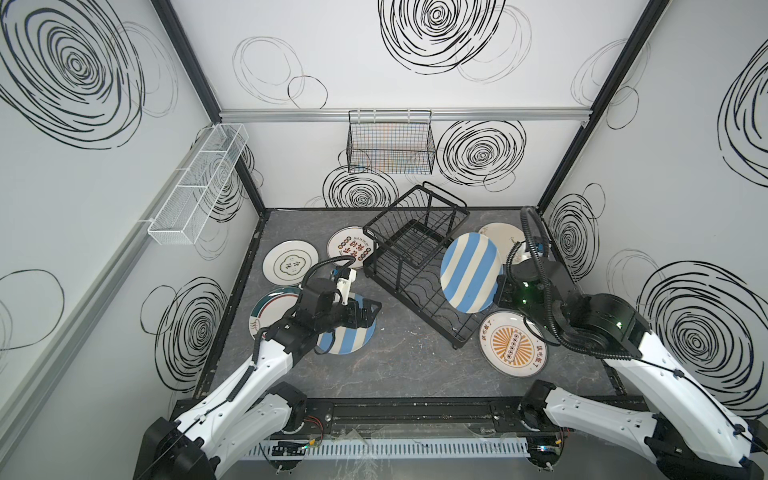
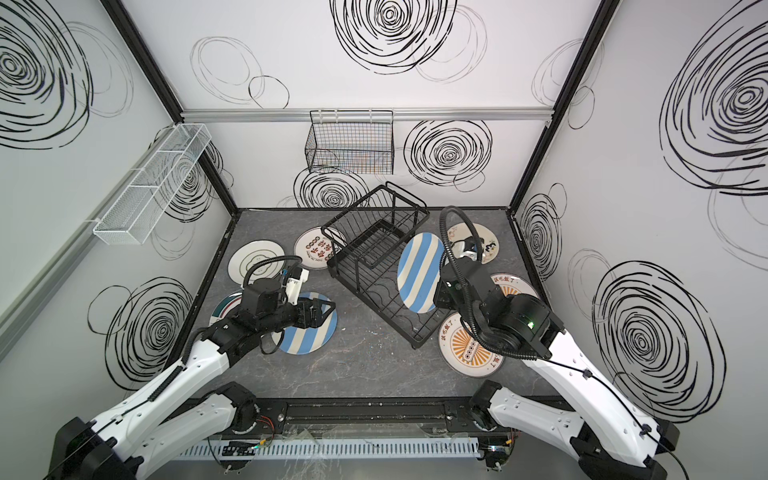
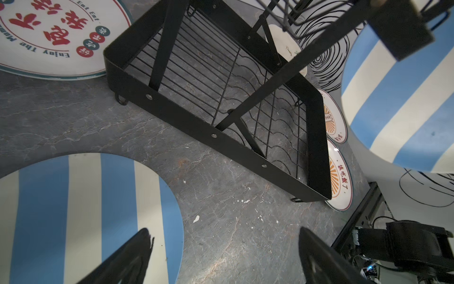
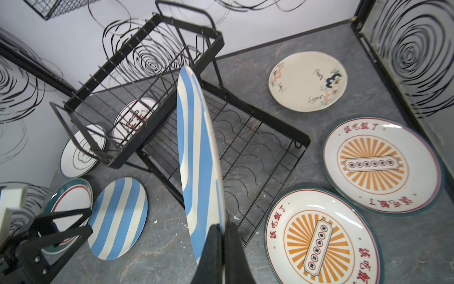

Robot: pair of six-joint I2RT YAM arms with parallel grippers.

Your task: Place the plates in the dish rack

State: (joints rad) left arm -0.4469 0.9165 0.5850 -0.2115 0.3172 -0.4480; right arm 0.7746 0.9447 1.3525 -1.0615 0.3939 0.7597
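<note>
The black wire dish rack (image 1: pixel 409 305) (image 2: pixel 370 301) (image 3: pixel 196 125) (image 4: pixel 137 147) stands askew mid-table with no plate in it. My right gripper (image 4: pixel 222 233) (image 1: pixel 500 291) is shut on the rim of a blue-and-cream striped plate (image 1: pixel 469 274) (image 2: pixel 419 274) (image 4: pixel 196 159), held on edge over the rack's wavy lower tray. My left gripper (image 3: pixel 224 230) (image 1: pixel 370 309) hangs open and empty over the edge of a second striped plate (image 1: pixel 349 336) (image 3: pixel 86 209), which lies flat. Two orange sunburst plates (image 4: pixel 319 241) (image 4: pixel 380 164) lie right of the rack.
More plates lie flat: a floral one (image 1: pixel 498 239) at back right, a red-character one (image 1: pixel 349 248), a cloud-emblem one (image 1: pixel 290 262) and a teal-rimmed one (image 1: pixel 270 309) on the left. A black grid basket (image 1: pixel 390 141) and a white mesh basket (image 1: pixel 195 187) hang on the walls.
</note>
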